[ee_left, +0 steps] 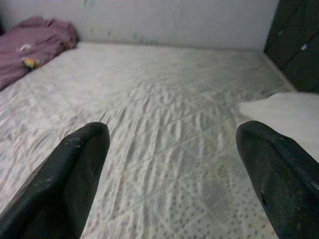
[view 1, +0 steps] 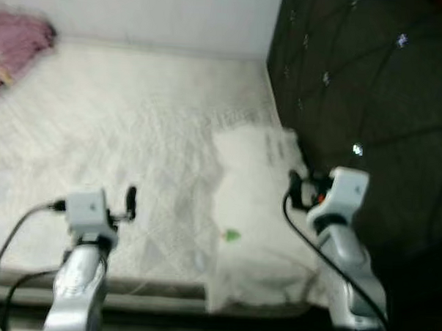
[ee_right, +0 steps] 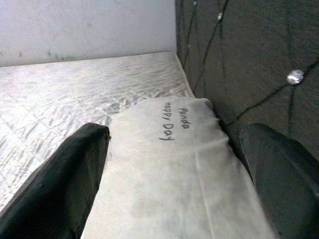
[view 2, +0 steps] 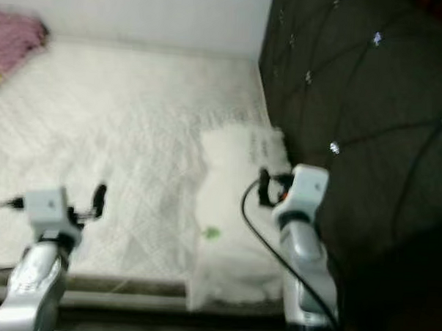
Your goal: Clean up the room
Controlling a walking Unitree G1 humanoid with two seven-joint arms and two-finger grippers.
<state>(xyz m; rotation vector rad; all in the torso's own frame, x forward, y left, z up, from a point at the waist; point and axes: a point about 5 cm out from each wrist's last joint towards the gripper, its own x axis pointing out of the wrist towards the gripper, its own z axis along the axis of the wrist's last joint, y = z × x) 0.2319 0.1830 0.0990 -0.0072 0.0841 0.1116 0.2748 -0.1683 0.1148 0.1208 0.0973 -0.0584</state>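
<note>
left pincer spread above bed's near edge | right pincer spread over white pillow at bed's right edge, touching dark headboard | purple blanket at far-left corner

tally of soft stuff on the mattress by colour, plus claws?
White: 1, the pillow against the dark headboard.
Purple: 1, a bundle at the far corner of the mattress.
Black claws: 2, left claw open over the mattress, right claw open over the pillow.
Total: 4
</note>
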